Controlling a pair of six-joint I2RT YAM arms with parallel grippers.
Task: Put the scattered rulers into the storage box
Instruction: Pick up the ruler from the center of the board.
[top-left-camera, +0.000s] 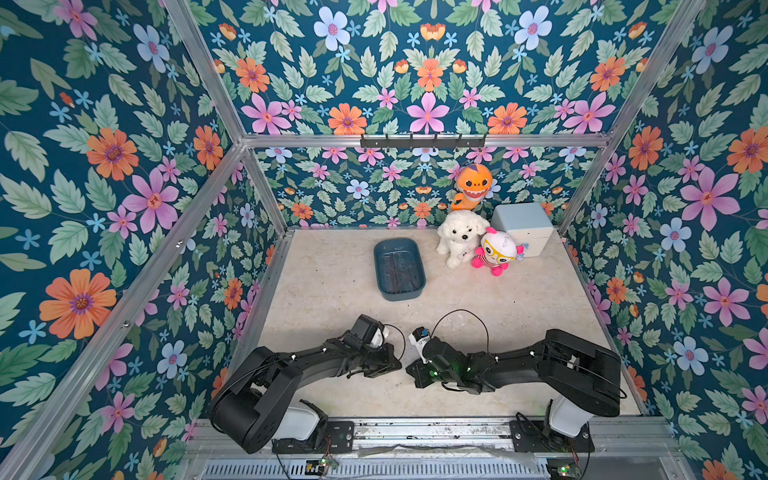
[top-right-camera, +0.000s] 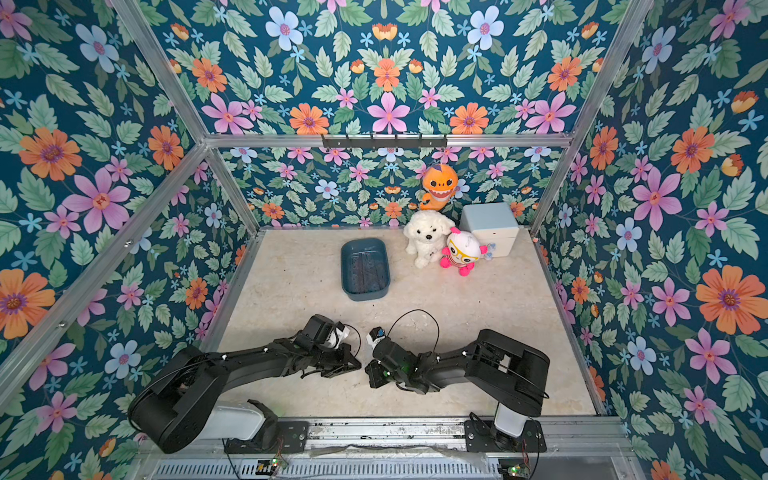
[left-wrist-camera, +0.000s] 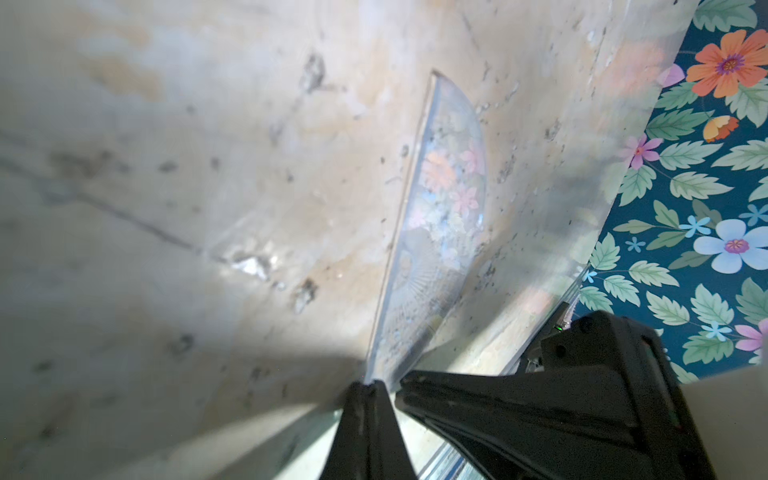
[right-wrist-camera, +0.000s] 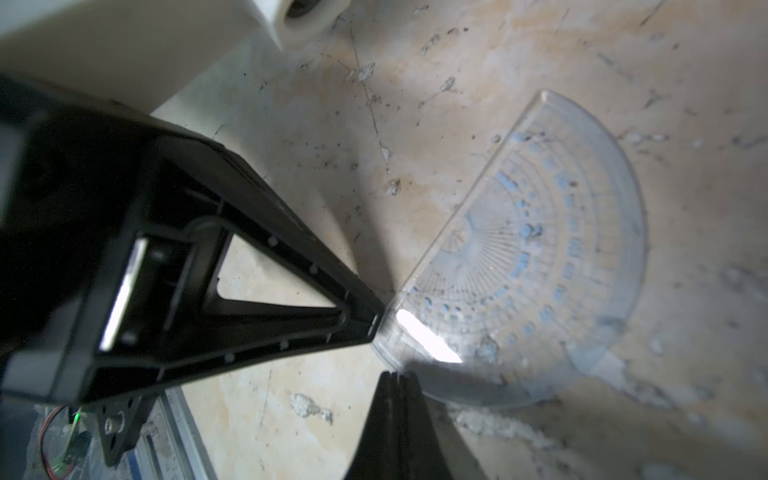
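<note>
Now, left jaws shut, prob. pinching a corner of the protractor (right-wrist-camera: 540, 249) at bench (top-left-camera: 478, 316) front, right jaws shut, empty, beside its curved rim, straight edge running away from left tips, w/ storage box (top-left-camera: 401, 296) well apart, straight ahead.

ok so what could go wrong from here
1. The left gripper seems to pinch the clear protractor only at a corner, so it could pivot or slip out on the way to the storage box.
2. The right gripper sits shut right beside that corner; the two could bump as either moves.
</note>
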